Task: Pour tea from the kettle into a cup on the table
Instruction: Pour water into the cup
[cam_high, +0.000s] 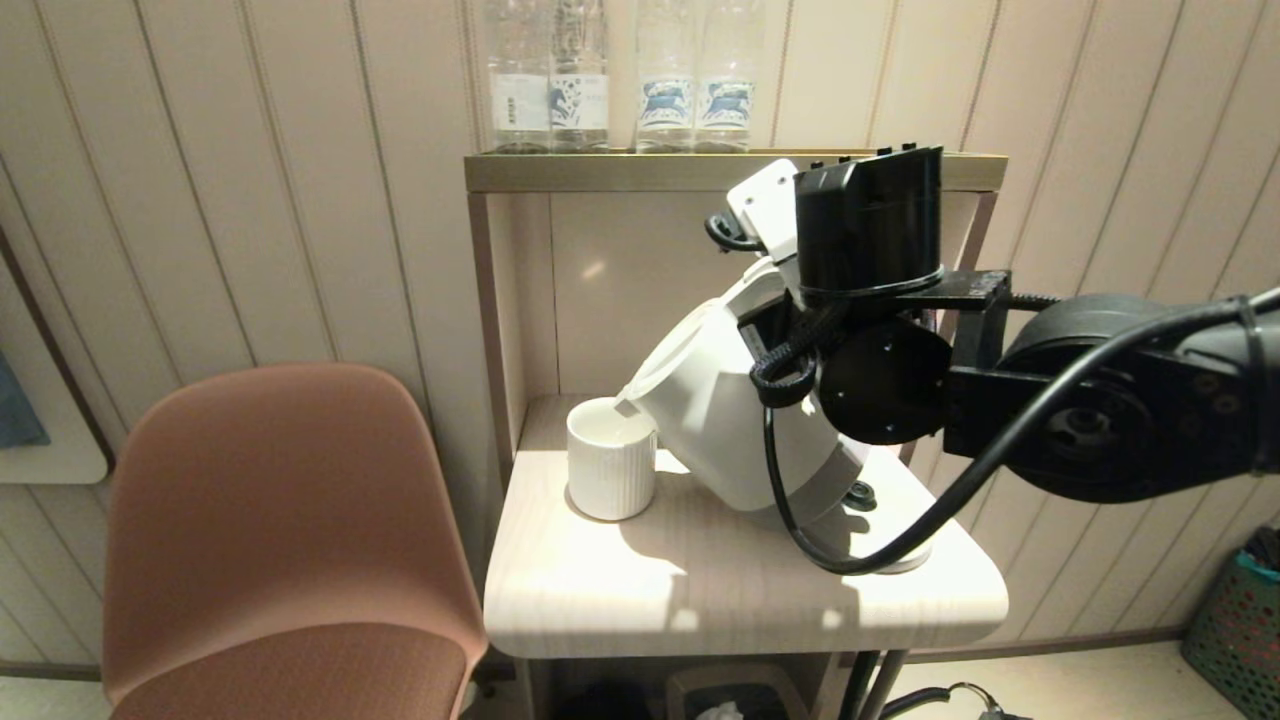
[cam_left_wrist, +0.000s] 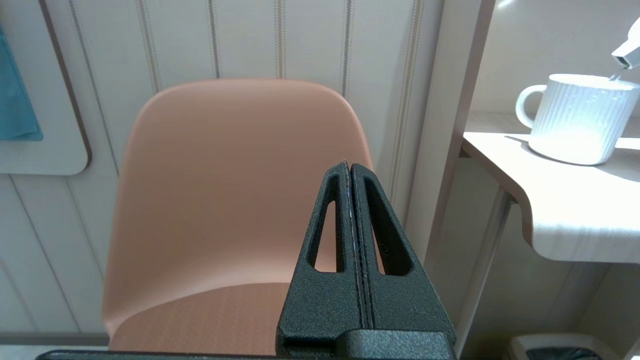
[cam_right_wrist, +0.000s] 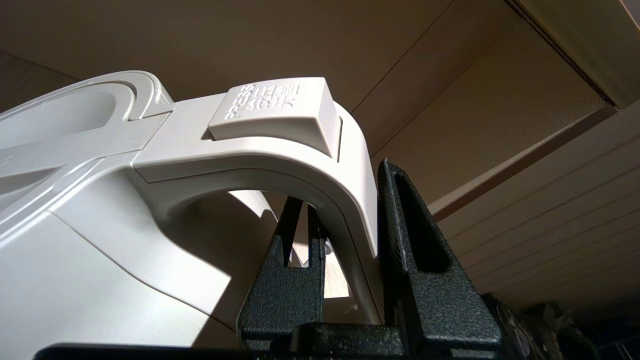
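My right gripper (cam_right_wrist: 345, 235) is clamped on the kettle's (cam_high: 720, 410) loop handle, 1 finger on each side. In the head view the kettle sits at centre frame, tipped toward the left, its spout just over the rim of the cup (cam_high: 611, 458). The cup stands on the table (cam_high: 700, 600), left of centre; it shows a handle in my left wrist view. My left gripper (cam_left_wrist: 351, 170) is pressed closed on nothing, facing the pinkish chair (cam_left_wrist: 230, 200).
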